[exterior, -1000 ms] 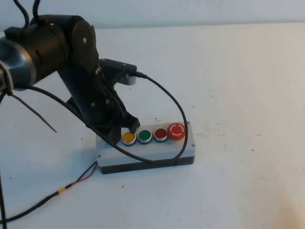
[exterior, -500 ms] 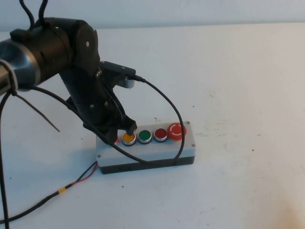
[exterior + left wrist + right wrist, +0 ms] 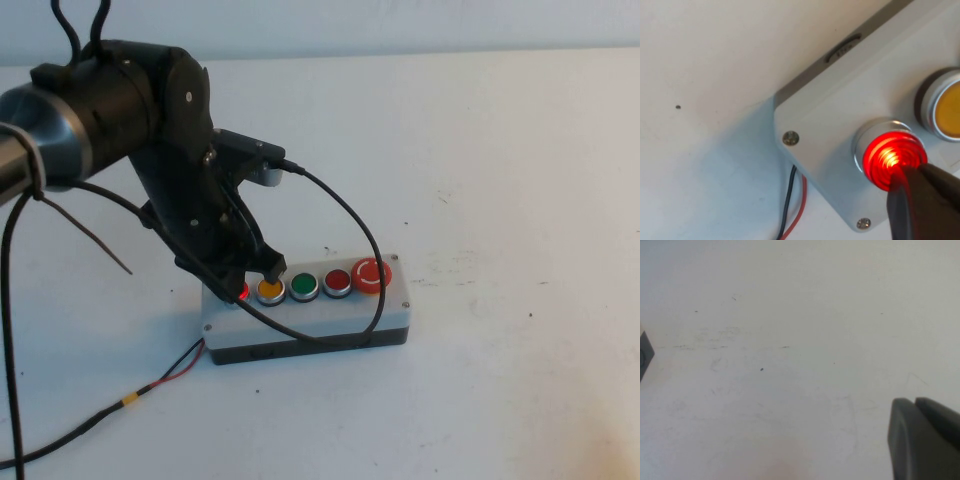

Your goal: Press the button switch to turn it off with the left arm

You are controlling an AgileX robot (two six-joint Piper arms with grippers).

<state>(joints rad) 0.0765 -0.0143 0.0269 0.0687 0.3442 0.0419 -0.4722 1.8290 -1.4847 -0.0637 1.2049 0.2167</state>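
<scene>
White table (image 3: 520, 150) beneath. Grey box (image 3: 330, 318) with a button row. Left arm (image 3: 120, 110) bent over its end. Left gripper (image 3: 245, 282) pinched together, tip at the glowing button switch (image 3: 892, 157). Right gripper (image 3: 925, 440) over bare table, fingers pressed together.

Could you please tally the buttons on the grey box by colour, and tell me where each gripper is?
Red: 3, the glowing button switch, a small dark one, a large mushroom one
Yellow: 1
Green: 1
Total: 5

The left gripper is at the glowing switch; the right gripper is over bare table.
</scene>
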